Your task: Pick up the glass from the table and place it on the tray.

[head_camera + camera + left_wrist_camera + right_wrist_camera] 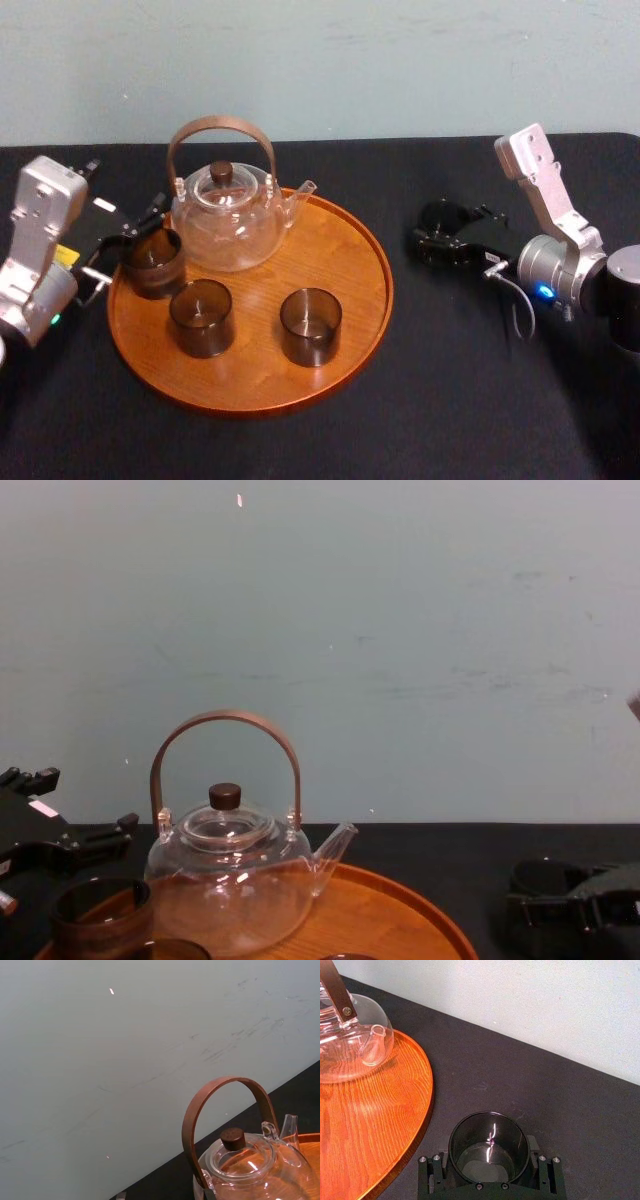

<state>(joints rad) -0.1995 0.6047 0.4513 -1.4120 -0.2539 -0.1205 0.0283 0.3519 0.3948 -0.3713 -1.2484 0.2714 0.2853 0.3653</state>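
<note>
Smoked glass (489, 1147) upright on the black table (530, 1080), just right of the tray (345, 250) and not yet on it, held in the right gripper (425, 240) with a pad pressed to either side of its wall, mouth up and unobstructed. Grip low and level, seemingly to keep it from tipping on the carry; impossible to tell whether lifted or resting on the table. Round orange-brown wood of the tray to the left, its low rim close by and the one edge to clear on the way in. Bare grain on the tray's right side, the likeliest landing spot. Three matching glasses set on the wood: one near right (310, 326), one near centre (200, 317), one at the left edge (152, 265). Clear teapot (225, 225) at the far left of the tray, bentwood handle upright, spout aimed right toward the incoming side and worth a wide berth. Left gripper (135, 240) at the tray's left edge, fingers spread, close against the leftmost glass, contact unclear, well apart from the right arm's path. Probable next step: a short lift, a move left over the rim, a gentle set-down.
</note>
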